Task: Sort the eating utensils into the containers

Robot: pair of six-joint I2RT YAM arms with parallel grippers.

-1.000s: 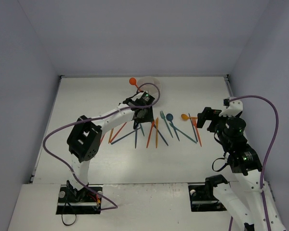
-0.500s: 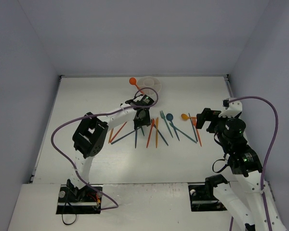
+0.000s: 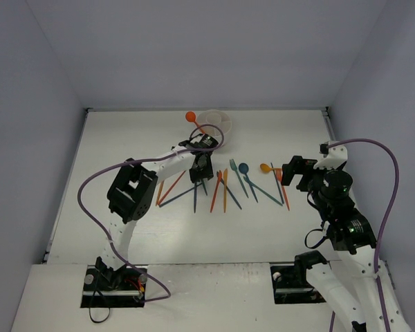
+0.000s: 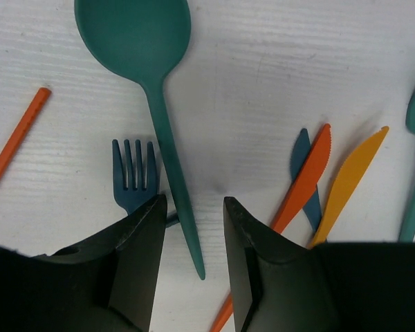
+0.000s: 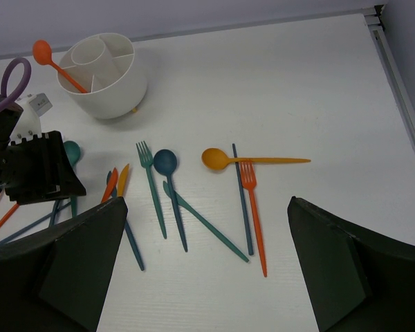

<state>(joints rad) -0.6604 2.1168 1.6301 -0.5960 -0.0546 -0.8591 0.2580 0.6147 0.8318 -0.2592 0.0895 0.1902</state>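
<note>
At the far middle of the desk point(image 3: 124, 138) stands the white cup point(image 3: 221, 126), with one orange spoon point(image 3: 190, 117) in a side compartment, its bowl leaning out over the rim toward 10 o'clock in the overhead view. The other utensils lie flat in a loose row from 7 to 4 o'clock of the cup.

The left tool point(image 3: 201, 169) is low over the row's left half, at 6 o'clock of the cup. In its wrist view the left tool's jaws stand apart on either side of the handle of a teal spoon point(image 4: 135, 31), whose bowl points to 12 o'clock. A dark blue fork point(image 4: 133, 176) runs partly under one finger. At 3 o'clock lie an orange knife point(image 4: 308, 176) and a yellow-orange knife point(image 4: 349, 180), side by side.

The right tool point(image 3: 294, 171) hangs above the row's right end with its jaws wide apart and nothing between them. Below it lie a second orange spoon point(image 5: 218, 158), an orange fork point(image 5: 252, 200), a dark blue spoon point(image 5: 165, 162) and a teal fork point(image 5: 146, 155).
</note>
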